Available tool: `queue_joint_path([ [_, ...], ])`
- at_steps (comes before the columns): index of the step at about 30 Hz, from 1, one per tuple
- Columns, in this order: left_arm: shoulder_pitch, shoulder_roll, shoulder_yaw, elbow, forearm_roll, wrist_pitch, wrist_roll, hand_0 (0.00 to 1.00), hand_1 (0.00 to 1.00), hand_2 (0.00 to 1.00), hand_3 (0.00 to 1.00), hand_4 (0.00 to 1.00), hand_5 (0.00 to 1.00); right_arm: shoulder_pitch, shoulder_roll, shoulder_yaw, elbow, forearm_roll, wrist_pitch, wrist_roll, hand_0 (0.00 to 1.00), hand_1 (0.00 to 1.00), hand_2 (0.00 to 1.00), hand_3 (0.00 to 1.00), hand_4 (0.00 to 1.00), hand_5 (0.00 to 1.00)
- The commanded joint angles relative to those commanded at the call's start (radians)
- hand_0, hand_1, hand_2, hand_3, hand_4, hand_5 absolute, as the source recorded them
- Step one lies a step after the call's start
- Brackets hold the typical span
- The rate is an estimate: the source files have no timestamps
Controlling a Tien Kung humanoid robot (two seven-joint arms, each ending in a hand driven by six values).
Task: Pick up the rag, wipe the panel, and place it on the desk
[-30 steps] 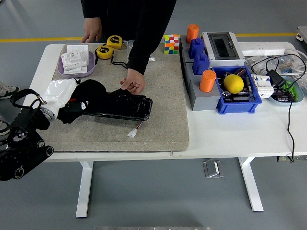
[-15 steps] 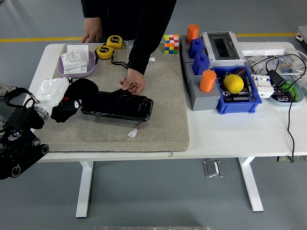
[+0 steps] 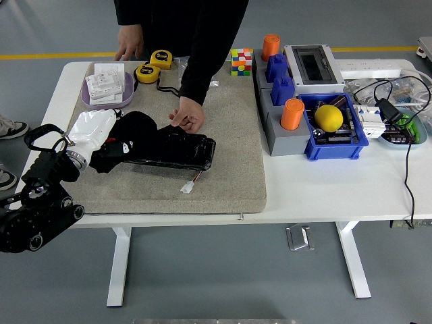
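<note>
Rag [image 3: 131, 138]: soft, light, bunched on the panel [image 3: 172, 150]; best pinched at a fold.
Left robot hand [image 3: 91, 131]: white-gloved, closed on the rag.

Single head view, high on the robot's side, facing forward and down. Most of white surface [image 3: 324, 196] in frame, near edge low, floor beyond. Moderately distant.

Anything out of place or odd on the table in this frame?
One thing: a person's hand is pressing the far edge of the black panel on the mat while the robot's left hand, in a white glove, holds the black rag on its left end. Nothing looks spilled or damaged.
</note>
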Motion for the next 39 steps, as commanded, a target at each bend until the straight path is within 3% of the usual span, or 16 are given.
queue_joint_path([
  [24, -0.096, -0.094, 0.192, -0.075, -0.016, -0.004, 0.035, 0.318, 0.258, 0.333, 0.55, 0.494, 0.136, 0.006, -0.014, -0.021, 0.0, 0.007, 0.003, 0.001, 0.791, 0.698, 0.721, 0.664, 0.998, 0.501],
  [39, -0.111, -0.129, 0.26, -0.087, -0.025, -0.005, 0.047, 0.317, 0.258, 0.333, 0.55, 0.492, 0.134, 0.005, -0.021, -0.011, 0.0, -0.009, 0.005, -0.003, 0.79, 0.698, 0.721, 0.663, 0.998, 0.499],
])
